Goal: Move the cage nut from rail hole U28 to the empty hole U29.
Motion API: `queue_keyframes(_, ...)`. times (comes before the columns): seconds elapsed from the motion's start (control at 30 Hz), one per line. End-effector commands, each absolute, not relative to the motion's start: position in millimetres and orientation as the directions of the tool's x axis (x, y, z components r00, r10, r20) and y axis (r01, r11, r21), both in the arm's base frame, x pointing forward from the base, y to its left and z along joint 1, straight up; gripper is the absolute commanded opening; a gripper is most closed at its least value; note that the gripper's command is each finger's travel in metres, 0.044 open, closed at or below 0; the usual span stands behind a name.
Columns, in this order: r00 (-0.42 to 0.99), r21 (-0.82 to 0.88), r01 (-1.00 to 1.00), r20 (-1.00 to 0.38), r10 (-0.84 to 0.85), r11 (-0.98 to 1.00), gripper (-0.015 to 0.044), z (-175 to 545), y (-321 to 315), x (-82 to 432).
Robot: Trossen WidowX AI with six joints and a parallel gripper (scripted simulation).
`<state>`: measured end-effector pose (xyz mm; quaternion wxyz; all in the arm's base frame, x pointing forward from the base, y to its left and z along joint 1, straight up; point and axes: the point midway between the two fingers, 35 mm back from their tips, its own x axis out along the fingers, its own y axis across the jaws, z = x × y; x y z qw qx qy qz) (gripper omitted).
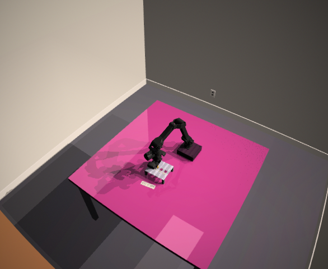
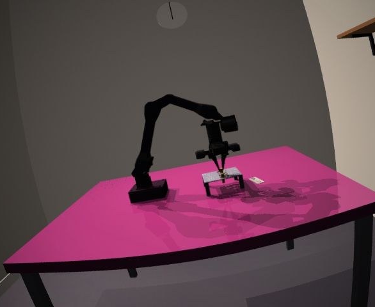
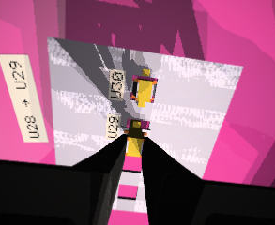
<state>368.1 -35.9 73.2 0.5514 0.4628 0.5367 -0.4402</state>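
Top view: seating stage of the transfer.
The gripper stands over the rail plate.

Exterior view: approach from above.
Fingers point down at the plate; pressing straight down seems next.

Wrist view: nut at U29.
Narrowed fingers grip the yellow cage nut at U29, beside the other nut at U30; wing state cannot be told.

Surface: smooth, glossy, faintly reflective. Rail plate: streaked, resembling brushed metal. Gripper: matt black. Label card: matt, paper-like. Shelf: wood-like.
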Motion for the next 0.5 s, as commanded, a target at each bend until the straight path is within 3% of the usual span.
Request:
queue_keyframes(0.0, 0.04, 0.041, 0.983, -0.999, 0.01, 0.179, 0.0036, 73.0, -36.2, 368.1)
queue_keyframes(0.47, 0.059, 0.061, 0.982, -0.998, 0.013, 0.179, 0.0036, 71.9, -36.4, 367.7)
